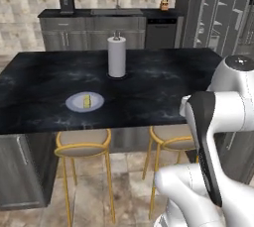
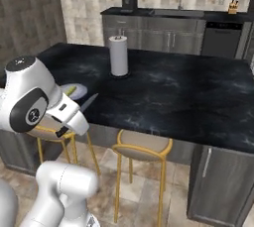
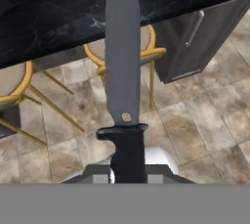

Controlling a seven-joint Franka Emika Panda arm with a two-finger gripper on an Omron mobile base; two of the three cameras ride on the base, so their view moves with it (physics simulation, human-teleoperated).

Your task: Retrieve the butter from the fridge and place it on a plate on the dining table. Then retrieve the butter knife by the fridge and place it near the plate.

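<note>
Butter lies on the round plate in the left base view, on the black dining table, at about 7 o'clock from the tall paper towel roll. 2 yellow stools stand under the table's near edge. In the right base view, the plate peeks out from behind the white arm, and the butter knife sticks out from the hand toward 2 o'clock, its blade tip over the table's near edge, just beside the plate. In the hand view, the gripper is closed tight on the knife's black handle, and the grey blade points to 12 o'clock, over a stool and the table edge.
</note>
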